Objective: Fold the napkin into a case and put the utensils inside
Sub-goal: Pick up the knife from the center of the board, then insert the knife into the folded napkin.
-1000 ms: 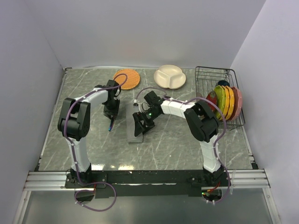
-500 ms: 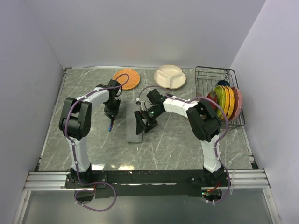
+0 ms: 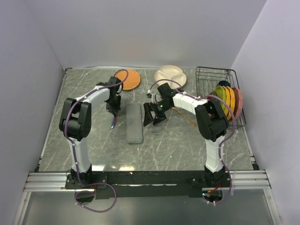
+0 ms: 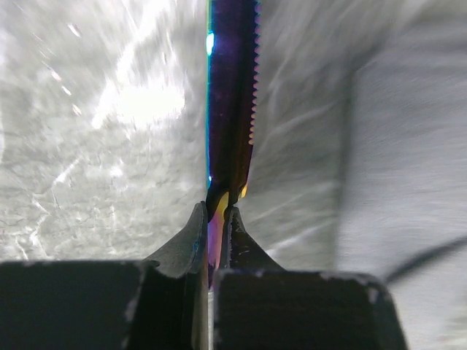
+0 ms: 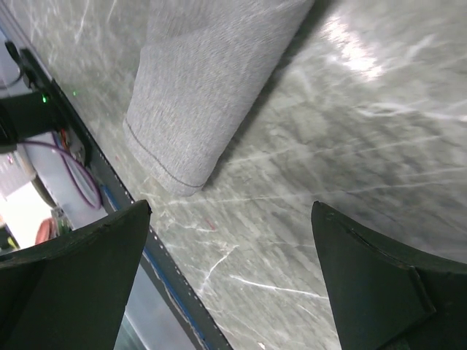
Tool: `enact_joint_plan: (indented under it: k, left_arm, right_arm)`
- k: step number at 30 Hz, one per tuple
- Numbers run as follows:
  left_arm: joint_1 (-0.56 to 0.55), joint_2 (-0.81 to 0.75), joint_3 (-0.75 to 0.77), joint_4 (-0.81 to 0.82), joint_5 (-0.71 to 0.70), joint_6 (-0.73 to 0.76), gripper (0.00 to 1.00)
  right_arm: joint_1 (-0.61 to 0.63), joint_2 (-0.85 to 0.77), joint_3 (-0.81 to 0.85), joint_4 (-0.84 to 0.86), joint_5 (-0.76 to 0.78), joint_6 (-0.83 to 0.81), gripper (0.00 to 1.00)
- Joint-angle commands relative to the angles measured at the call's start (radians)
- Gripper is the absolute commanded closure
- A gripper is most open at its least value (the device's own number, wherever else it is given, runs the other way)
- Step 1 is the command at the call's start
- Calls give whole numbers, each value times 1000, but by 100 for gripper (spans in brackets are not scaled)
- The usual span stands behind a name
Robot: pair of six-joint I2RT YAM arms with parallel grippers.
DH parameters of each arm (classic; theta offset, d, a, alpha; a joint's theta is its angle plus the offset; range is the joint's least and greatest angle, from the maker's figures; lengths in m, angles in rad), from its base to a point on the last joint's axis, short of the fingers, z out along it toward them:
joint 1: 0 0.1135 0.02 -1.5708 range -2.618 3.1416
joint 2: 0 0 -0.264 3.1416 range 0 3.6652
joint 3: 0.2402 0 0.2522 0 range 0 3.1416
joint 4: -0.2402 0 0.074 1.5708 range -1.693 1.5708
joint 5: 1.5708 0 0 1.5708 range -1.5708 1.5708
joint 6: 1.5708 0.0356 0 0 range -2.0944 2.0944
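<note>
The grey napkin (image 3: 134,123) lies folded into a narrow oblong case left of the table's middle. It also shows at the right in the left wrist view (image 4: 408,182), and its near end shows in the right wrist view (image 5: 211,80). Just left of it, my left gripper (image 3: 113,114) (image 4: 217,211) is shut on the handle of the iridescent purple knife (image 3: 113,123) (image 4: 232,95), blade pointing away from the fingers. My right gripper (image 3: 153,117) (image 5: 230,208) stands wide open just right of the case, nothing between its fingers. The gold spoon (image 3: 183,116) lies on the table further right.
A round orange woven mat (image 3: 127,78) and a cream divided plate (image 3: 170,76) sit at the back. At the right a black wire rack (image 3: 213,71) holds several coloured plates (image 3: 227,101) on edge. The table's front rail (image 5: 109,197) shows near the case's end.
My right gripper has lifted off the case, moved right and back, and opened wide, uncovering the spoon. My left gripper has closed on the knife.
</note>
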Motion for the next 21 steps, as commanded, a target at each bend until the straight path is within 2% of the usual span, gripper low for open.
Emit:
enact_joint_plan:
  k: [1,5,12,16,21]
  left_arm:
    - [2,-199,54,135,44,-189,99]
    - [-20,-246,24,185,47,-287,99]
    - [-85,-208,-5,217,-2,-383,99]
    - [-131,-195,-26,281,-33,-392,99]
    - [-171,-135,3,263,-89,-390,99]
  right_arm:
    - [-27,-75,10,65,24,57,0]
    - [-34,-83,2,94,41,79,0]
    - [-32,-83,-18,112,47,105,0]
    - [-35,-95,-33,117,53,102,0]
    - [-41,-112,-62,134,61,114,0]
